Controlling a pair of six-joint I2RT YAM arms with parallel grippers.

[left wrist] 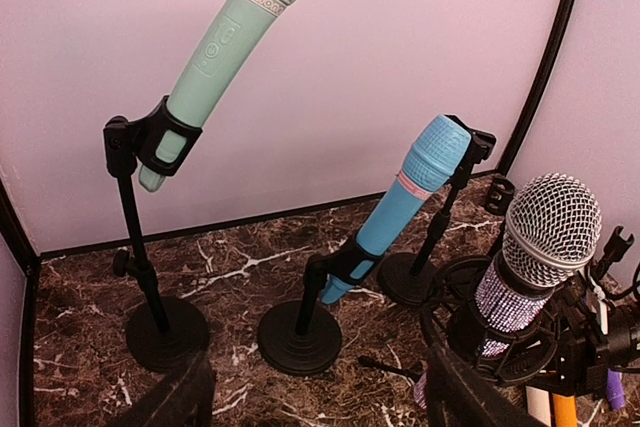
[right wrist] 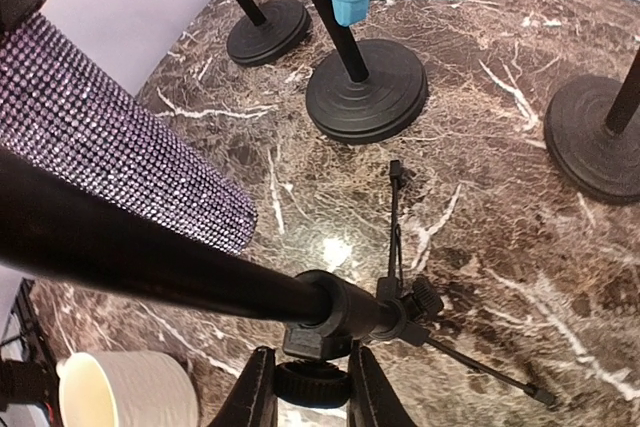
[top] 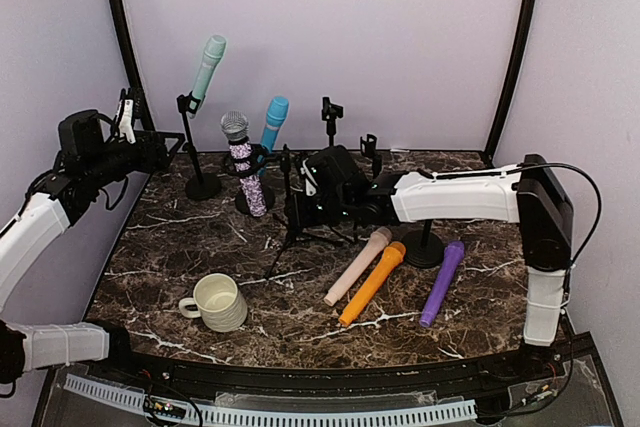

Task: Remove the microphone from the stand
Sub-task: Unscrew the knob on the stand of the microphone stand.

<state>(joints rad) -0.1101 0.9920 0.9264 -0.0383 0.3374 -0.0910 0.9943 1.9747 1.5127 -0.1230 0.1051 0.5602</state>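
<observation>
Dark marbled tabletop (top: 200,237) fills a booth with pale lilac walls. Near the middle the glitter microphone (top: 243,172), silver mesh head up and slightly tilted, sits in the clip of a black tripod stand (top: 295,237). The right hand (right wrist: 312,387) is low on that stand, its fingers (right wrist: 255,397) pressed in on either side of the knob on the pole's clamp, above where the legs meet. The left hand (left wrist: 315,392) hangs near the left wall, spread wide and holding nothing, facing the stands. Behind, a mint microphone (top: 207,67) and a blue microphone (top: 273,122) each sit clipped in round-based stands. A white mug (top: 220,302) stands at the front left, and cream (top: 358,265), orange (top: 372,282) and purple (top: 442,282) microphones lie loose to the right.
</observation>
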